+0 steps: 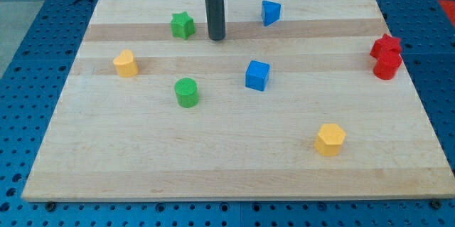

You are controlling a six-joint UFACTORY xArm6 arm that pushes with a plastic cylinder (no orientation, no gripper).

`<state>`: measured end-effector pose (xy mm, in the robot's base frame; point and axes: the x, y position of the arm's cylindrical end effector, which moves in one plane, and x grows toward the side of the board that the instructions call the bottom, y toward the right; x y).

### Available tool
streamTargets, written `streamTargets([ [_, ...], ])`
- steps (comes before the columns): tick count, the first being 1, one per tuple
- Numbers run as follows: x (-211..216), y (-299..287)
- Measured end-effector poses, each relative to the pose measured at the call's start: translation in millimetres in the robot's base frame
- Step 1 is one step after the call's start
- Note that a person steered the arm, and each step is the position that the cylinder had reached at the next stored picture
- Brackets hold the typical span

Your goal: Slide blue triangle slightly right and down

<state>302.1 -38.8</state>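
Observation:
The blue triangle [270, 13] sits near the view's top, right of centre, on the wooden board [234, 163]. My tip [216, 38] is the lower end of a dark rod coming down from the view's top. It stands to the left of the blue triangle and a little lower, with a clear gap between them. The tip is just right of the green star [183, 25] and touches no block.
A blue cube [257, 75] lies below the triangle at mid-board. A green cylinder [187, 92] is left of it. A yellow heart [126, 63] is at the left. A red star [385, 45] and red cylinder [387, 65] sit at the right edge. A yellow hexagon [330, 139] is at lower right.

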Motion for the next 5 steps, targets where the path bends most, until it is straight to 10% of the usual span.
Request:
streamTargets([
  [5,-22.0,0.2],
])
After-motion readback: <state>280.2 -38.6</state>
